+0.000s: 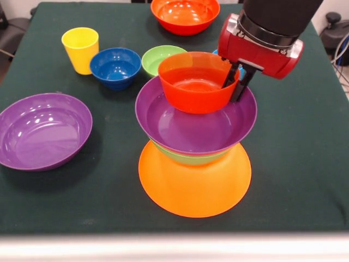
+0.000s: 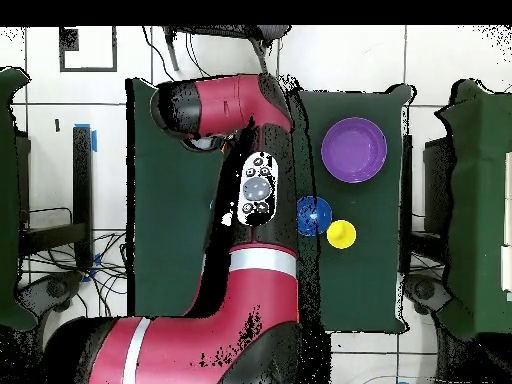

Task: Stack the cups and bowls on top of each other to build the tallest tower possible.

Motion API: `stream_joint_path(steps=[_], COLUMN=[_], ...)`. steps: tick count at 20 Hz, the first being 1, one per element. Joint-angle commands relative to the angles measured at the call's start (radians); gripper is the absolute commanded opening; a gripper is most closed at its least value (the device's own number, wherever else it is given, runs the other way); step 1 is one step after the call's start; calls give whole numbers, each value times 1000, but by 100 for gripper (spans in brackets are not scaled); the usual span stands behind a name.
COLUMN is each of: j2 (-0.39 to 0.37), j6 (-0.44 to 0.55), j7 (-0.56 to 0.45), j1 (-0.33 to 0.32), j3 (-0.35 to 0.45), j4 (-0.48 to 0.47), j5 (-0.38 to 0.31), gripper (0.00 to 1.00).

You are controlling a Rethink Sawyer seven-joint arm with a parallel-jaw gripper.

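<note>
The tower stands at the table's front centre: a flat orange disc (image 1: 194, 188) as base, a green bowl (image 1: 188, 159) on it, and a purple bowl (image 1: 195, 124) on top. My gripper (image 1: 233, 90) is shut on the right rim of a red-orange bowl (image 1: 195, 83), one finger inside and one outside. It holds the bowl upright, low inside the purple bowl. I cannot tell whether the two touch. In the overhead view the arm (image 2: 258, 190) hides the tower and the gripper.
A yellow cup (image 1: 80, 49), a small dark blue bowl (image 1: 115, 66) and a small green bowl (image 1: 158, 58) stand behind the tower at left. A second purple bowl (image 1: 43, 130) lies at left. Another red-orange bowl (image 1: 184, 13) sits at the far edge. A sliver of light blue cup (image 1: 240, 71) shows behind the gripper.
</note>
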Motion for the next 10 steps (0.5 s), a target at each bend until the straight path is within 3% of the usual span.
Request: stream_joint_path(steps=[1,10], j2=[41,105], j6=[-15,-31], j7=[130,110], j1=[0,-5], j3=[33,45], j4=[40,-43], j5=[21,34], gripper=[0,0])
